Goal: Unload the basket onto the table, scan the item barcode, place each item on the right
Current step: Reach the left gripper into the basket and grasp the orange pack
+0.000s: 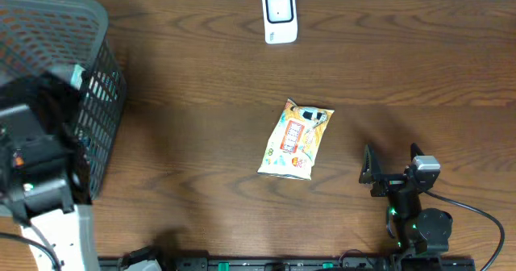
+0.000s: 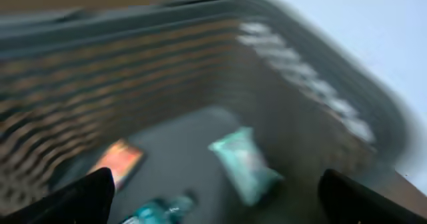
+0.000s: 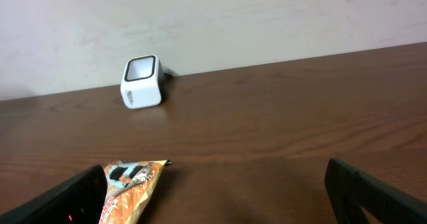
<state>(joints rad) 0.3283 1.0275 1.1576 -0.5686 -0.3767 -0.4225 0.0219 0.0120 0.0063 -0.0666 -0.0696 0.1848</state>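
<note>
Orange and white, the flat crinkled plastic snack packet lies on the brown wooden table near its middle, untouched, with its printed face up and its long side running slightly askew from the table's edges. In the right wrist view only its far end shows, low and to the left.

The right end effector sits near the packet, off to its right and toward the front of the table. Its fingers are spread wide with nothing between them.

At the back of the table, well apart from the packet, stands the small white box-shaped barcode scanner with its dark window.

On the far left is the dark grey plastic mesh basket. The left arm hangs over it, and the left end effector points down into it, fingers spread and empty. That view is blurred; a pale teal packet and a flat orange item can be made out on the basket floor.
</note>
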